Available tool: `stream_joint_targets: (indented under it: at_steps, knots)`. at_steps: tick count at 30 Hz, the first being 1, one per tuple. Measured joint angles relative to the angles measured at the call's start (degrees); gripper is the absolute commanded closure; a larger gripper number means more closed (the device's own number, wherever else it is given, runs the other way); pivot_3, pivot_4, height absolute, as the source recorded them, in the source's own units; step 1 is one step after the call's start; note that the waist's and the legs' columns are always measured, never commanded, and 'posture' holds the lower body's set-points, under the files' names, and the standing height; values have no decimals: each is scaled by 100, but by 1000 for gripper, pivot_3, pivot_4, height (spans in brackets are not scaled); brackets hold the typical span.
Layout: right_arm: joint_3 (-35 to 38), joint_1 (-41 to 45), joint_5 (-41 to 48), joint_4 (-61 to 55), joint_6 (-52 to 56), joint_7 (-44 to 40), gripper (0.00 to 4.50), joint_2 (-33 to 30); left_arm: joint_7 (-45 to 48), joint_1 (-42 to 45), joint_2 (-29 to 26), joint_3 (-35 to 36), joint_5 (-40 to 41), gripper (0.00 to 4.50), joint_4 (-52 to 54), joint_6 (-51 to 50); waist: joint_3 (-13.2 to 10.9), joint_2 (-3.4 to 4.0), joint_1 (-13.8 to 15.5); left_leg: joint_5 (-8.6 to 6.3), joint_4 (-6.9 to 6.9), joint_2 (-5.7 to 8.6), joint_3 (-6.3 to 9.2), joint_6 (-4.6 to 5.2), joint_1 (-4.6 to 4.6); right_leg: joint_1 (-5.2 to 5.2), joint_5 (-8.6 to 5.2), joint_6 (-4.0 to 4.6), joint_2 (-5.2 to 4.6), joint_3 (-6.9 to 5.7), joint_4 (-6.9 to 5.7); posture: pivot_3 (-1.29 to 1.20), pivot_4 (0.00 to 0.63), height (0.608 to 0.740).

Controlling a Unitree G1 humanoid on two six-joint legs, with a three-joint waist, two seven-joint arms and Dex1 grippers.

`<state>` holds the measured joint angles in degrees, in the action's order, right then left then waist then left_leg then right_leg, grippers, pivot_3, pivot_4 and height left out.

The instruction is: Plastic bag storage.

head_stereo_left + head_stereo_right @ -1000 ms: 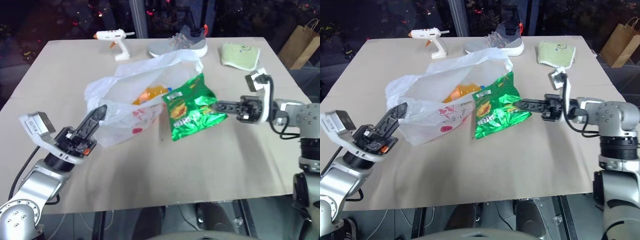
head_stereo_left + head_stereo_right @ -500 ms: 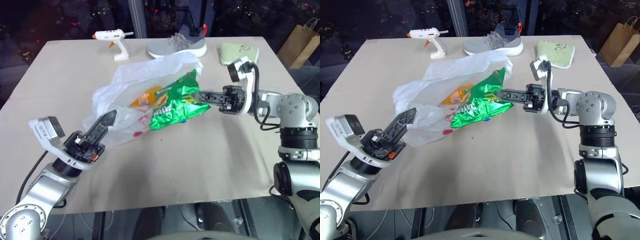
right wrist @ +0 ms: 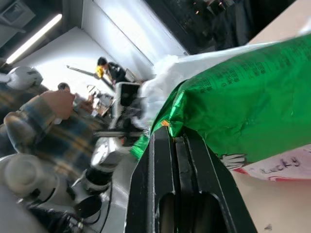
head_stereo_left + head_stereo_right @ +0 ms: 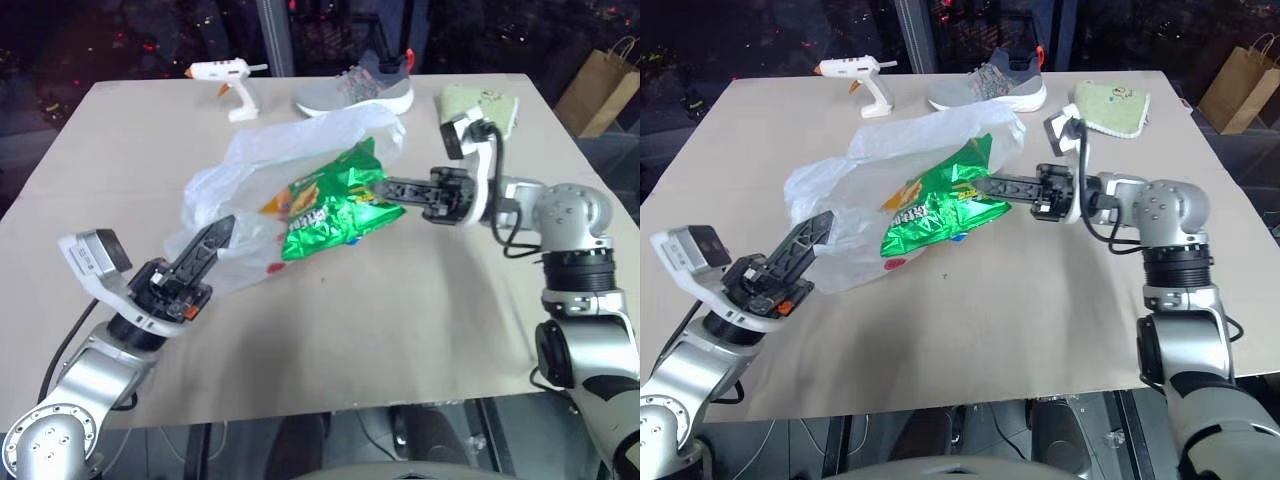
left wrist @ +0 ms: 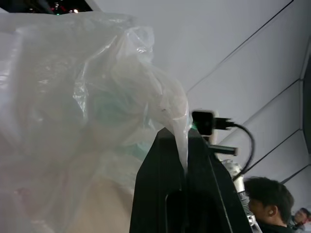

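Green foil first, from the head views: shiny green snack packet [image 4: 335, 202] pinched at its right edge by the right claw [image 4: 392, 190], pressed together on the foil, nosing leftward into the plastic bag [image 4: 250, 215], which lies crumpled mid-surface, mouth toward the right. Left claw [image 4: 212, 242] pinching the bag's near-left edge, lifted a little off the cardboard-coloured surface [image 4: 400, 330]. Orange item inside the bag, partly hidden. Glue gun [image 4: 230, 82], grey shoe [image 4: 358, 88] and green cloth [image 4: 480, 105] along the far edge, well apart from the work; brown paper bag [image 4: 600, 85] beyond the far right corner. Left wrist view: thin film drawn up between black fingers [image 5: 160, 194] pressed together, green showing faintly through the plastic. Right wrist view: packet corner clamped between shut fingers [image 3: 160, 194], bag film just beyond. To do it well, judged from this: hold the bag edge high and taut so the mouth gapes, feed the packet in level and slow, avoid dragging the film along, release only once most of the foil sits inside.
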<state>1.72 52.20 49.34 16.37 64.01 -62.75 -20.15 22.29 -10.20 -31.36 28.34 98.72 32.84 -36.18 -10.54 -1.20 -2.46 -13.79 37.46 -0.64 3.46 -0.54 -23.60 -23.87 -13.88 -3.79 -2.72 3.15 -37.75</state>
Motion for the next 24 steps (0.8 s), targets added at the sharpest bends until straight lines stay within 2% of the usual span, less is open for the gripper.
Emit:
stream_joint_targets:
  at_steps: [5,11,14,19,22,24]
  knots:
    - [-296,468,-685,1183,-842,-29,4427,690,9,-136,-52,-374,300,4500,406,-137,-3,5,-6,0,-1,0,1,-1,-2,-4,0,0,0,0,-1,0,150,740]
    - [-239,1097,-1161,1918,-1312,780,4427,1623,27,-169,-70,-643,268,4500,550,-154,-3,6,21,1,-3,1,7,-1,-4,-3,0,2,1,-7,0,0,150,740]
    - [-12,1201,-1258,1992,-1353,1483,3701,2020,16,-101,-47,-655,186,4500,538,-68,-4,8,13,1,-3,2,6,-2,-6,-4,0,1,0,-6,2,0,150,740]
    - [82,1264,-1348,1675,-1568,1948,1330,2194,-14,18,33,-689,91,4500,409,43,-4,8,26,1,-4,2,11,-2,-7,-4,0,2,0,-10,3,0,150,740]
    - [-276,917,-1532,974,-1745,1522,52,1760,-61,116,67,-628,77,4500,322,131,-2,5,55,1,-3,4,12,-2,-7,-1,0,1,-3,-14,9,0,150,740]
    - [-576,546,-1646,456,-1790,1037,52,1189,-106,162,80,-564,77,4500,180,213,-2,6,60,1,-3,7,12,-2,-8,0,0,0,-7,-13,10,0,150,740]
